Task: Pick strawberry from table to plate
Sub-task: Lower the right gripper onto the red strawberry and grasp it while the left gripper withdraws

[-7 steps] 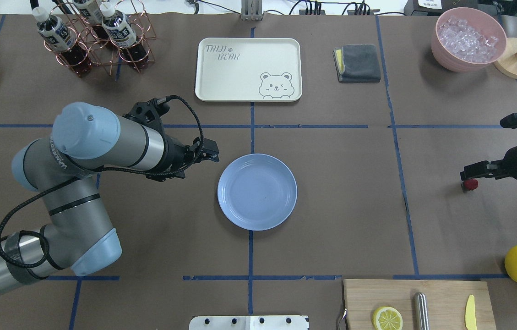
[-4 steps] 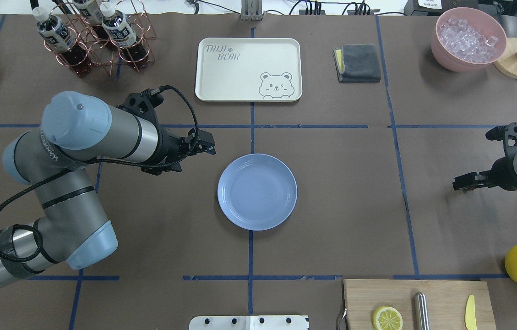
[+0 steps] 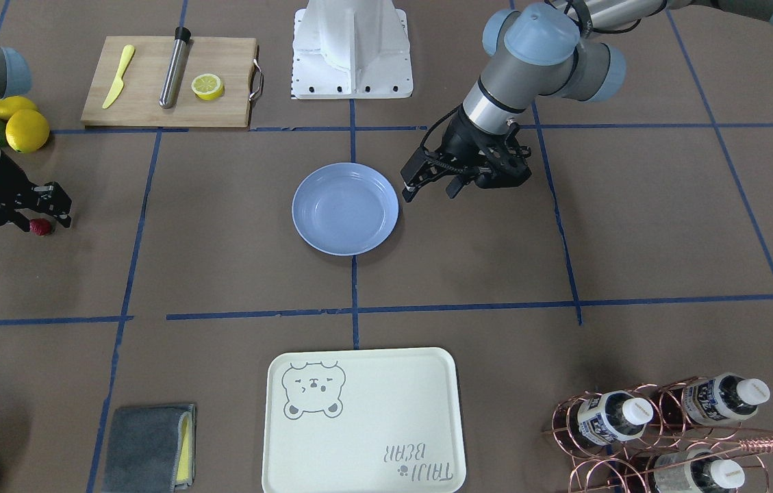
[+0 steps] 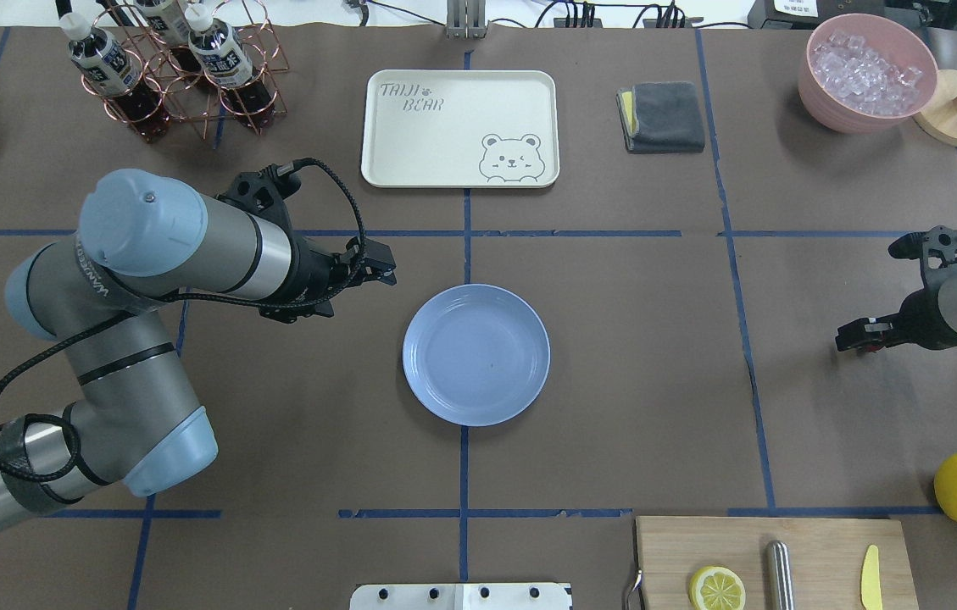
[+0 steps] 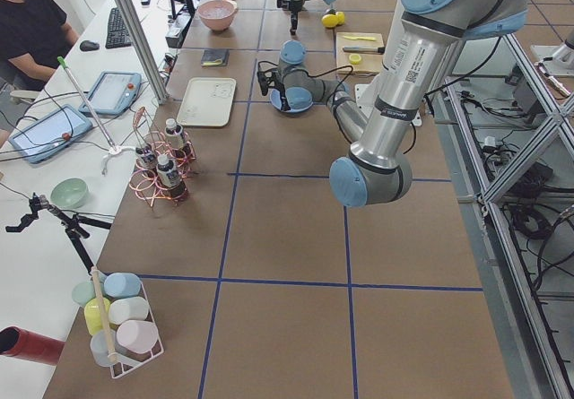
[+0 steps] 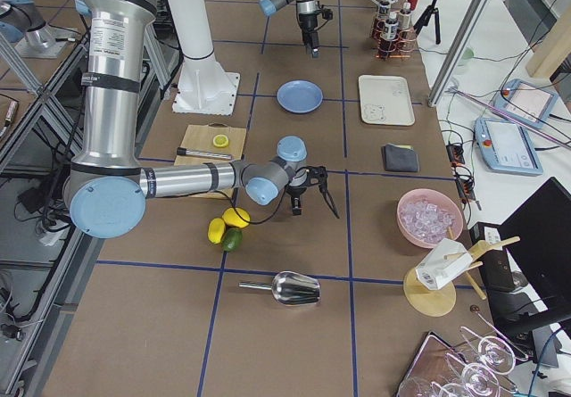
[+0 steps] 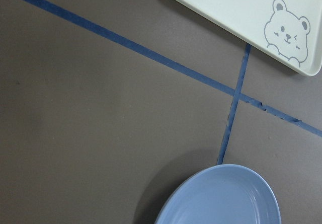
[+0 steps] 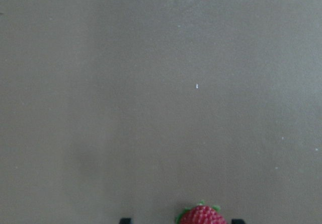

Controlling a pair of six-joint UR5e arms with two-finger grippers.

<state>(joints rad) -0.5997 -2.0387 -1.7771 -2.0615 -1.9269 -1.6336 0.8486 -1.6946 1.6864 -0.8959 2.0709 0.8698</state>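
Nearest the robot's base, a pale wooden cutting board (image 4: 817,546) carries a cut lemon half (image 4: 717,588). Farther out on the matte brown paper desk (image 4: 631,381), the right gripper (image 3: 44,216) hangs low, its jaws released and straddling the small, bumpy red strawberry (image 8: 201,217). The strawberry lies on the desk, well apart from the plate (image 4: 412,356). The plate is round, glossy and blue-grey, and the left gripper (image 4: 387,273) hovers just beside its raised rim, jaws apart. Beyond lies a cream rectangular bear-print tray (image 4: 410,144).
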